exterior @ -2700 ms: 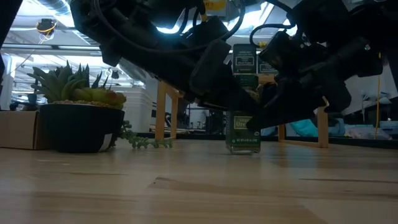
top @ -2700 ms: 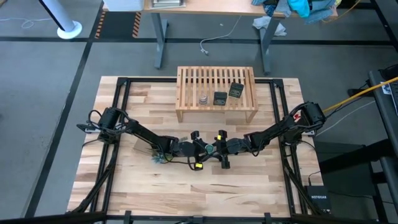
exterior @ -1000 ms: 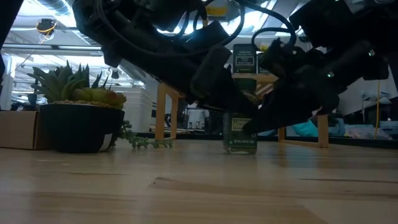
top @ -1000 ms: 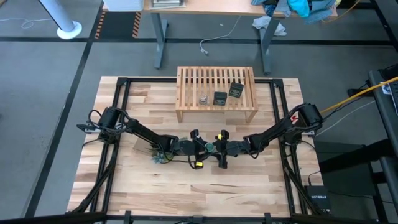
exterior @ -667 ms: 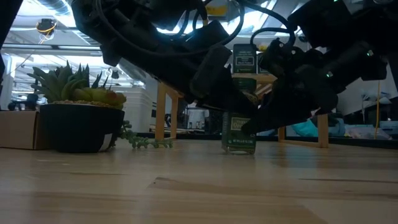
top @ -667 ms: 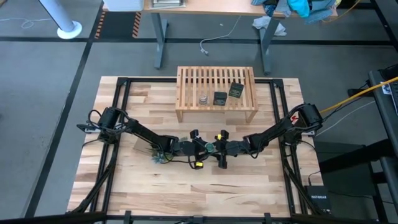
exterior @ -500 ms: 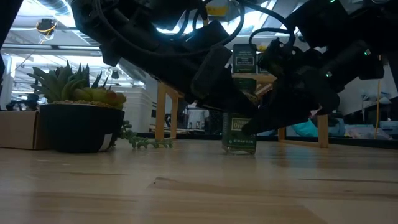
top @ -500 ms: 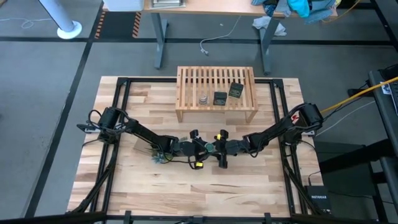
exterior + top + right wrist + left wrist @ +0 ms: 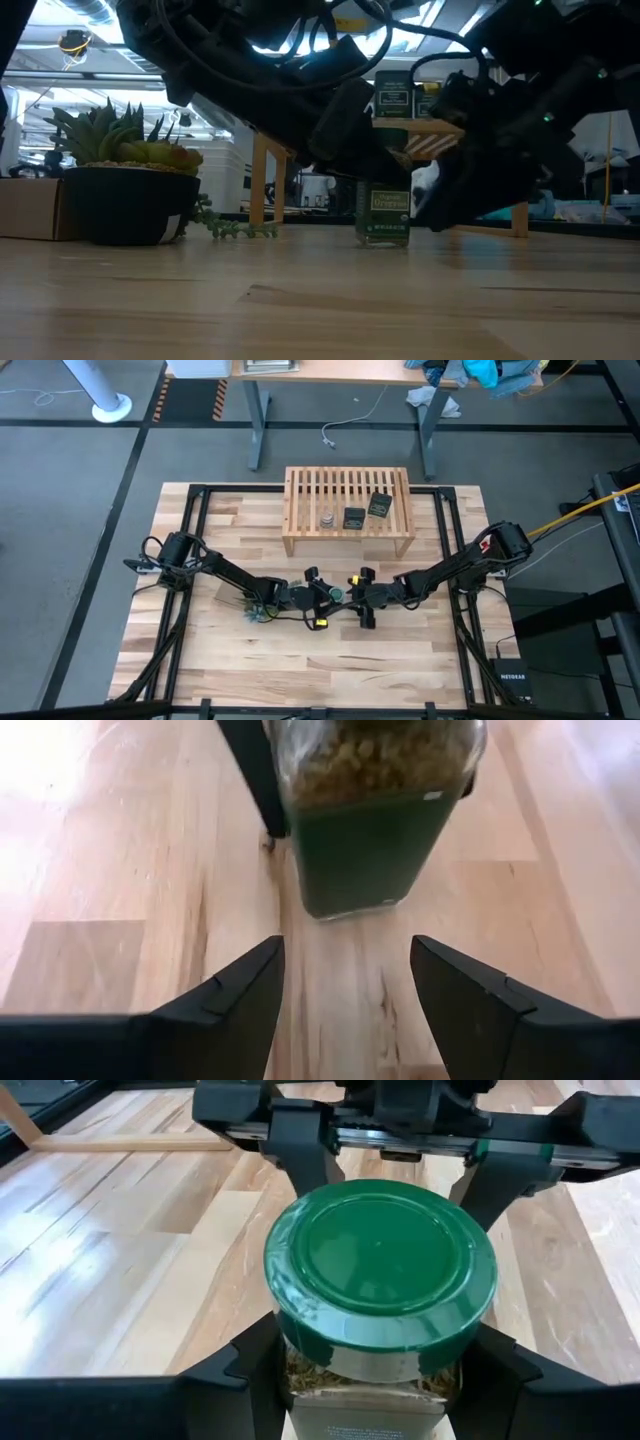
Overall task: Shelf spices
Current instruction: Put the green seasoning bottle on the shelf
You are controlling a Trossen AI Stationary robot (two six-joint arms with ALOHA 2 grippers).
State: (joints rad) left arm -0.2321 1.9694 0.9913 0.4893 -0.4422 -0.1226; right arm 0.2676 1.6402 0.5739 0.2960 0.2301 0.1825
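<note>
The green-capped jar (image 9: pixel 338 595) stands on its base on the tabletop, near the middle, in front of the shelf (image 9: pixel 300 495). My left gripper (image 9: pixel 328 596) is shut on it; the left wrist view looks down on the cap (image 9: pixel 380 1270). My right gripper (image 9: pixel 353 597) is open just to the jar's right, and the jar (image 9: pixel 370 810) stands clear ahead of its fingertips (image 9: pixel 345 980). Two dark tins (image 9: pixel 354 517) (image 9: pixel 379 506) and the tiny pale jar (image 9: pixel 326 518) rest on the shelf's slats. My left gripper pinches the jar's glass body (image 9: pixel 300 1380) just below the green cap, one finger (image 9: pixel 255 1375) on each side. It comes nearly level from the table's left. The jar stays upright with its base (image 9: pixel 386 240) on the tabletop.
A spiky green plant in a dark pot (image 9: pixel 125 190) sits on the table by the left arm, with trailing sprigs (image 9: pixel 258 610). The black frame rails (image 9: pixel 195 560) run along both table sides. Bare slats lie on the shelf's left part (image 9: pixel 305 485).
My right gripper has drawn back toward the table's right edge, away from the jar, and now stands clear of it. The jar has stayed upright on the table in my left gripper.
</note>
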